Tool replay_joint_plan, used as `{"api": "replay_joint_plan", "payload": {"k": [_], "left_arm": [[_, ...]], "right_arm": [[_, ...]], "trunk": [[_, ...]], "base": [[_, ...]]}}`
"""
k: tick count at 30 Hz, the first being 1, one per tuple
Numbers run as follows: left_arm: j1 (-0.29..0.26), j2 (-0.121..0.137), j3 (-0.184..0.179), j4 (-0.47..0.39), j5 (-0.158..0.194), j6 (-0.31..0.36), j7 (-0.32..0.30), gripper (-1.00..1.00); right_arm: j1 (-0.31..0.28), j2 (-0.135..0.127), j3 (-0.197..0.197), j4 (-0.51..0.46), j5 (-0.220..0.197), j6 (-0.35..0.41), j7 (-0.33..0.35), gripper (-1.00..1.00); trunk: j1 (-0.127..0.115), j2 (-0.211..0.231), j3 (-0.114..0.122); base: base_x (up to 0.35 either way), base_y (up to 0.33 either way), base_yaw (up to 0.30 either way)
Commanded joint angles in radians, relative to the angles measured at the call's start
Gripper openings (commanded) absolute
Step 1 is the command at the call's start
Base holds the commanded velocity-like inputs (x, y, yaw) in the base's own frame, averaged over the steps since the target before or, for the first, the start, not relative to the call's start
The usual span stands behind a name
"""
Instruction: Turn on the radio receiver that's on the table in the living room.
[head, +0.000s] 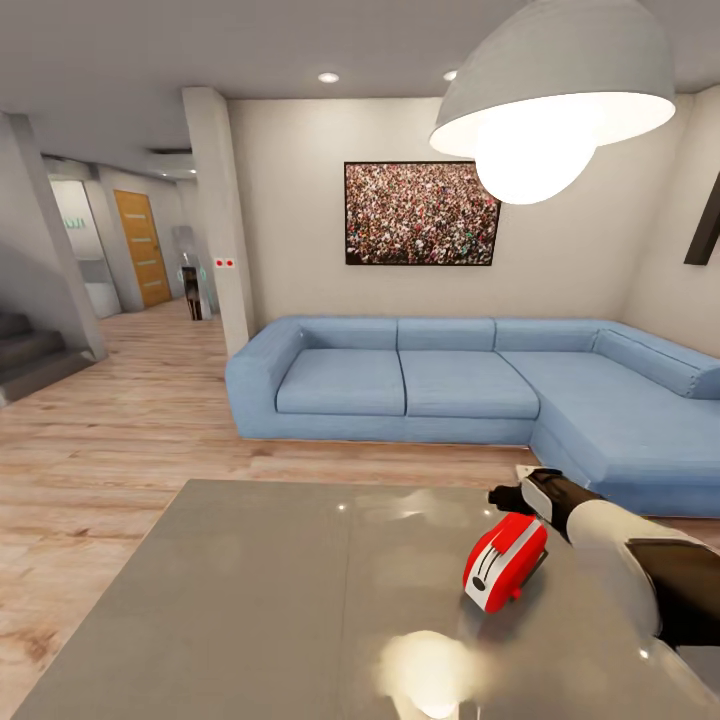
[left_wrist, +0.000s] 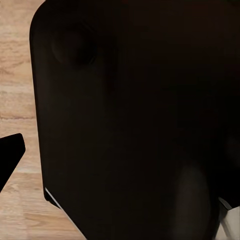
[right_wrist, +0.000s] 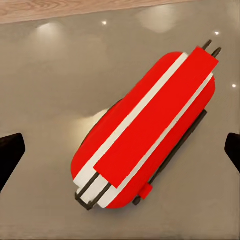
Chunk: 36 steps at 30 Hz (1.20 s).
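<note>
My right gripper (head: 512, 490) hangs over the radio receiver (head: 505, 562), jaws spread wide with the red body between the fingertips (right_wrist: 10, 152) and clear of both. To switch it on I should come down squarely and press gently, since it sits upright and could slide on the glossy worktop (head: 260, 600). The radio stands on the worktop's sofa-side right part, on my side of the blue sofa (head: 440, 385): red, rounded, with a white band and thin dark handle. I cannot tell my left jaws' state.

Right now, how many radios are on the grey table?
1: the red radio receiver lies near the table's right side, below the right gripper, sofa beyond.
</note>
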Motion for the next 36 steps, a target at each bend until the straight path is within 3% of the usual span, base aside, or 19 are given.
{"api": "replay_joint_plan", "payload": {"k": [1,5,9,36], "left_arm": [[0.0,0.0,0.001,0.0,0.0,0.0,0.0,1.0],[0.0,0.0,0.001,0.0,0.0,0.0,0.0,1.0],[0.0,0.0,0.001,0.0,0.0,0.0,0.0,1.0],[0.0,-0.005,0.0,0.0,0.001,0.0,-0.002,1.0]], "right_arm": [[-0.028,0.0,0.0,0.053,0.013,-0.026,0.012,1.0],[-0.054,0.0,0.002,0.088,0.034,-0.061,0.021,1.0],[-0.061,-0.001,0.008,0.042,0.04,-0.058,0.022,1.0],[-0.061,-0.012,0.003,0.036,0.037,-0.07,0.018,1.0]], "trunk": [[0.0,0.0,0.0],[0.0,0.0,0.0],[0.0,0.0,0.0],[0.0,0.0,0.0]], "base": [[0.0,0.0,0.0],[0.0,0.0,0.0],[0.0,0.0,0.0],[0.0,0.0,0.0]]}}
